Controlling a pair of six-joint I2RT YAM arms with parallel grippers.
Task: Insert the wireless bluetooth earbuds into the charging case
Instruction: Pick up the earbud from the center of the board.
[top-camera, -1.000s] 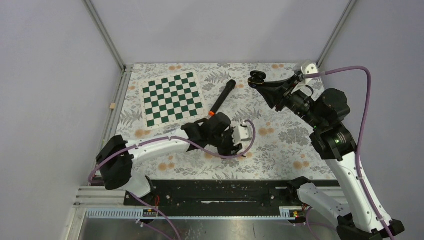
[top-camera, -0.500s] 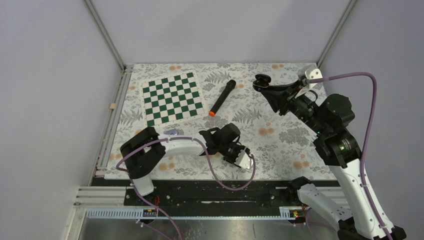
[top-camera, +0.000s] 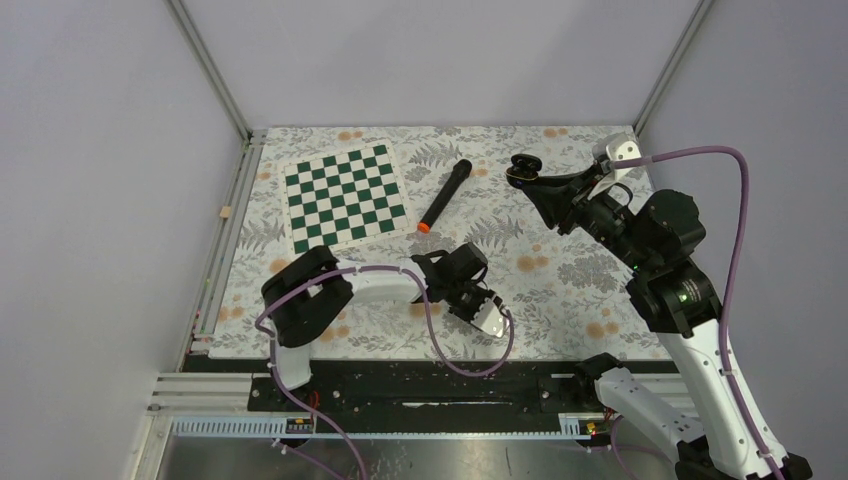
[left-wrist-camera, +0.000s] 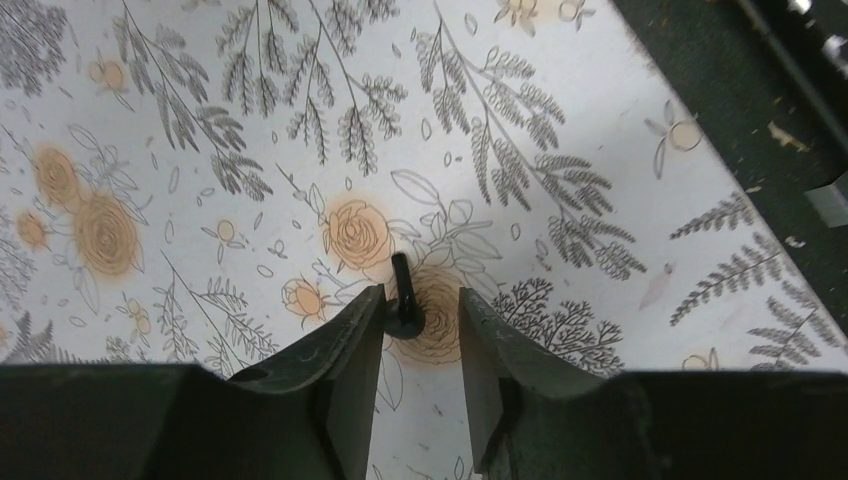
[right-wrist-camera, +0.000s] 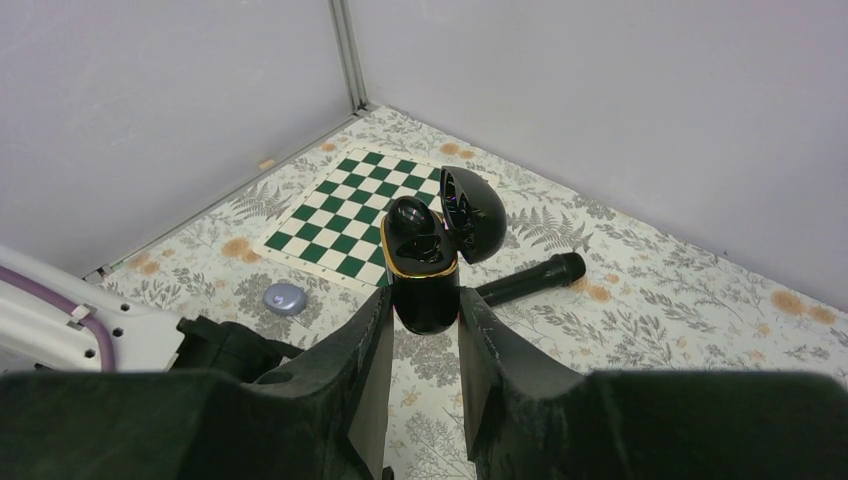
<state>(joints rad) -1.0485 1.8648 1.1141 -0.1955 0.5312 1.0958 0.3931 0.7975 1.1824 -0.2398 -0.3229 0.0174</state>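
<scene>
Black bud (left-wrist-camera: 404, 300): lying on tabletop (left-wrist-camera: 200, 150), L claw (left-wrist-camera: 420, 292) spread open, straddling it. Looking tiny, light, hard, slick; pinching across stem seems best. Case (right-wrist-camera: 425, 265): lid open, R claw (right-wrist-camera: 425, 297) clamping it aloft.

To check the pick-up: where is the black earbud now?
In the left wrist view, the black earbud lies on an orange printed rose, between the open fingers of the left gripper.

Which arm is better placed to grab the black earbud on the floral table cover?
Left. The left gripper is open with the small black stemmed earbud framed between its jaws; the right gripper is shut on the open glossy black charging case.
</scene>
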